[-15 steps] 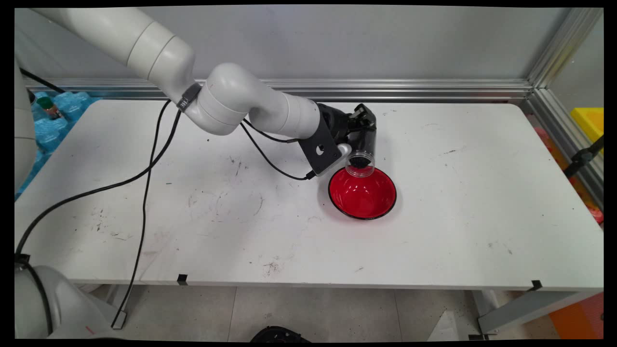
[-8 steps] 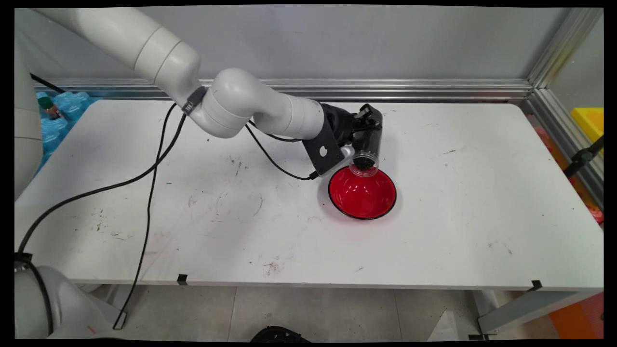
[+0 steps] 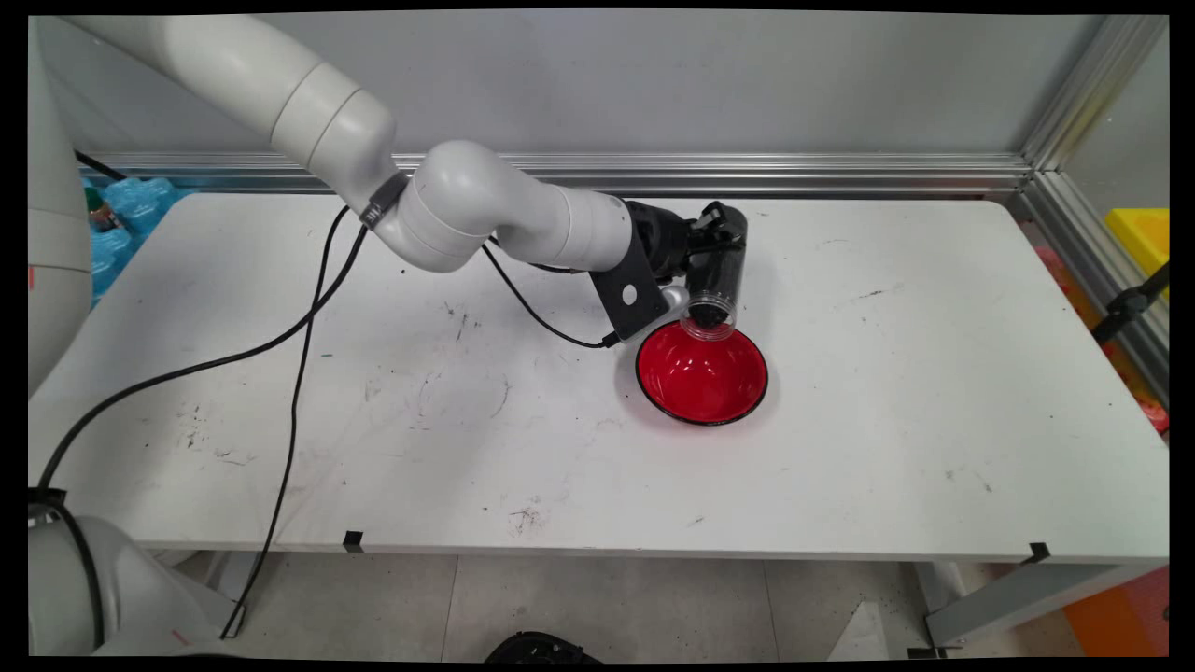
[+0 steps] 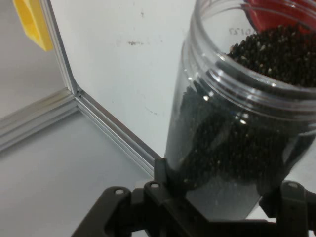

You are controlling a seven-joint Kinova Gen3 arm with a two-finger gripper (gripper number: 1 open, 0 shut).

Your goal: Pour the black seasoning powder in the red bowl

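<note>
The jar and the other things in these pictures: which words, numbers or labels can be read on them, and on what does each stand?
Jar, held by the gripper: a short row of small characters is moulded in the clear wall below its rim, but it shows mirrored and too blurred to read.
Red bowl: no text.
Table: only scuffs and marks, no writing.
Arm: no readable lettering in view.

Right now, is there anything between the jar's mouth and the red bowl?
Nothing. In the main view, the jar's mouth hangs tilted over the bowl's far rim.
</note>
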